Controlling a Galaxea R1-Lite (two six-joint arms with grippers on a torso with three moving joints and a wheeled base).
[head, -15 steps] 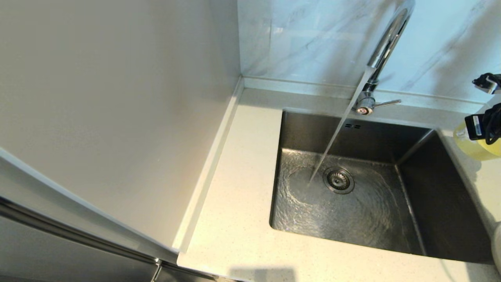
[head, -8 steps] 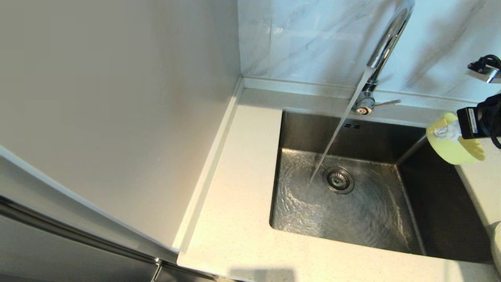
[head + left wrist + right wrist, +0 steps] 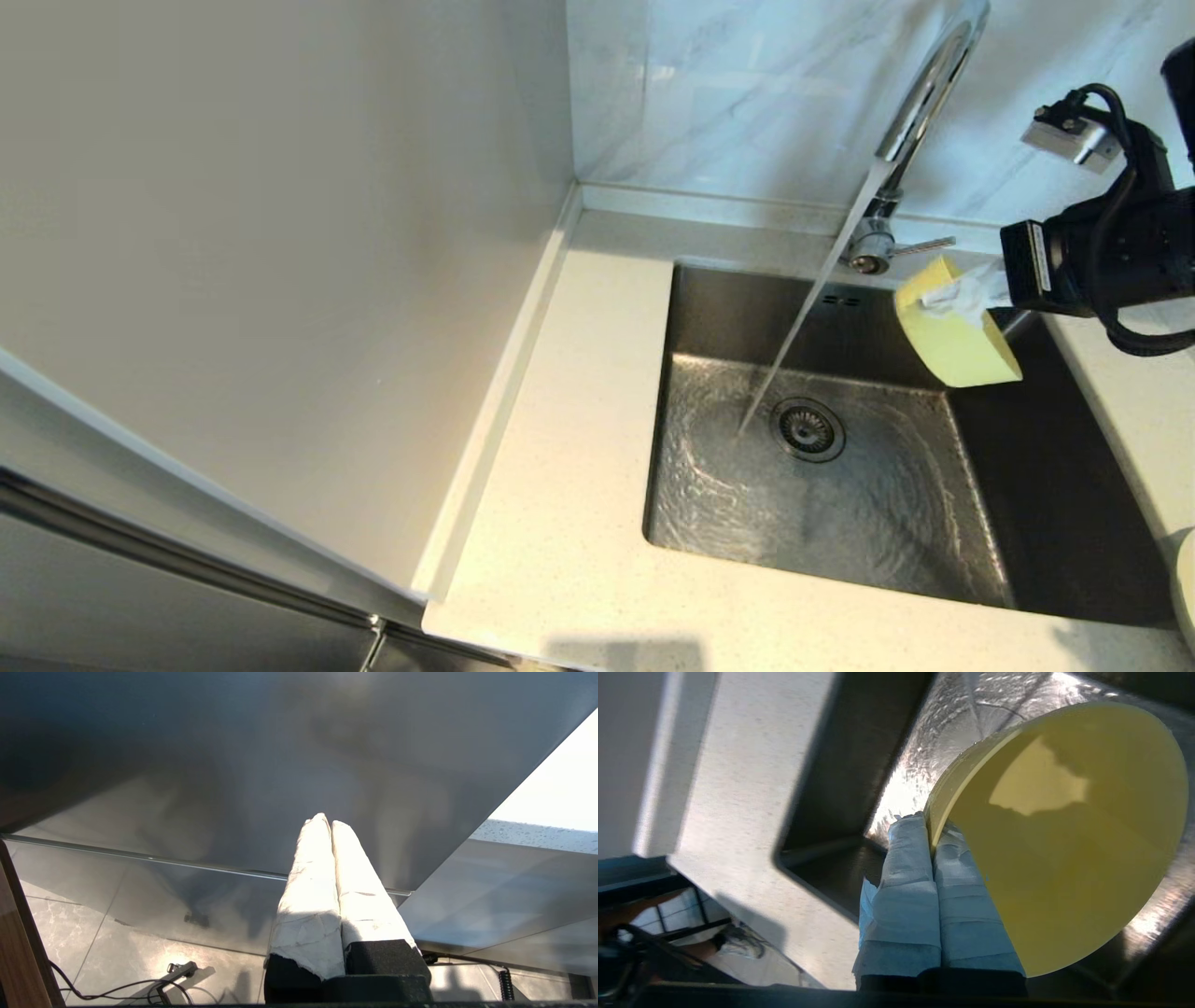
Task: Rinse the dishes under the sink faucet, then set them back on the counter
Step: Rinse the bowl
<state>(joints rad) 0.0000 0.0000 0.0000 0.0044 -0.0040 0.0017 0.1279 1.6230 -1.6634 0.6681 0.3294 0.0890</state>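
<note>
The right gripper [image 3: 962,297], its white-wrapped fingers [image 3: 901,891] clenched on the rim of the small pale-yellow round bowl [image 3: 952,331], reached in from the right side and held it tilted on edge above the back right part of the square brushed stainless-steel sink [image 3: 709,308]. Water ran from the tall chrome gooseneck faucet [image 3: 920,103] to the basin floor beside the round drain strainer [image 3: 808,429], apart from the bowl. The left gripper [image 3: 331,823] sat parked low beside a grey cabinet panel [image 3: 233,765], fingers pressed together.
</note>
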